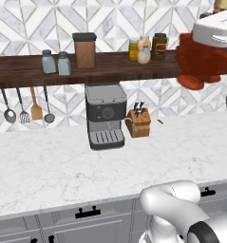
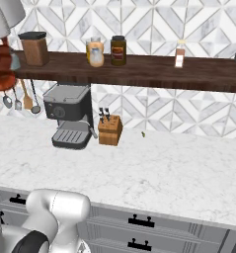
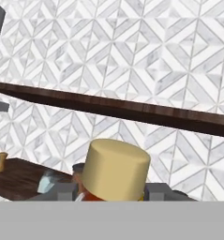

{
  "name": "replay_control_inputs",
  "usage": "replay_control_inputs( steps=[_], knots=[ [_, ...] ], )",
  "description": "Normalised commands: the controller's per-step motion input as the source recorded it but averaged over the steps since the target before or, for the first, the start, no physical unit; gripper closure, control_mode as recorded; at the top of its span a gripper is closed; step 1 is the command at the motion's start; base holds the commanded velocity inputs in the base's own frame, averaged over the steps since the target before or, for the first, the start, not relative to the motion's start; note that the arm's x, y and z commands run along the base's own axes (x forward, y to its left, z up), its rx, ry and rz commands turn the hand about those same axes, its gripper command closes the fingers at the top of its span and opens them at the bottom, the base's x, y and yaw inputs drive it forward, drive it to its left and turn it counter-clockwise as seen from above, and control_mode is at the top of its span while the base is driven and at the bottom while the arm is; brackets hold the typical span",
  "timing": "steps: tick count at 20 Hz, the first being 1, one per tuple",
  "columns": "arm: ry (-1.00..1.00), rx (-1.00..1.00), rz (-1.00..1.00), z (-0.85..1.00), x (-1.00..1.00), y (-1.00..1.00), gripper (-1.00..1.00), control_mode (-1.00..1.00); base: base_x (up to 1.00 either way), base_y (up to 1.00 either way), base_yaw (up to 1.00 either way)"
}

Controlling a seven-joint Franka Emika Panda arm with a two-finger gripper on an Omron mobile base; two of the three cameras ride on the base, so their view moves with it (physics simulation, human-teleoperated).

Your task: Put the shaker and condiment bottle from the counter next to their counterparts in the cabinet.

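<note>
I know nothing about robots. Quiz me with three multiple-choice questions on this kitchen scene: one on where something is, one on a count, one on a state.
1. Where is the knife block?
A. On the shelf
B. On the counter, right of the coffee machine
C. In a drawer

2. How many blue-grey shakers stand on the shelf?
A. One
B. Two
C. Four

3. What is the pincer doing?
A. Gripping the red-orange bottle
B. Hanging open
C. Resting on the counter

Answers: 1 B, it stands on the marble beside the machine. 2 B, a pair sits at the shelf's left end. 3 A, the bottle hangs under the hand at shelf height.
</note>
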Motion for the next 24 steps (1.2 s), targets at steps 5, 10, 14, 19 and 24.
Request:
replay_control_inputs(
  steps=[5, 10, 14, 19, 24],
  knots=[
    [0.10, 0.00, 0.00, 0.00, 0.76, 0.00, 1.00, -1.00, 0.00, 0.00, 0.00],
    [0.11, -0.04, -0.01, -0.13, 0.61, 0.00, 1.00, -1.00, 0.00, 0.00, 0.00],
    [0.07, -0.15, -0.01, -0.30, 0.31, 0.00, 1.00, -1.00, 0.00, 0.00, 0.00],
    [0.00, 0.00, 0.00, 0.00, 0.44, 0.00, 1.00, -1.00, 0.00, 0.00, 0.00],
    [0.00, 0.00, 0.00, 0.00, 0.53, 0.00, 1.00, -1.00, 0.00, 0.00, 0.00]
  ],
)
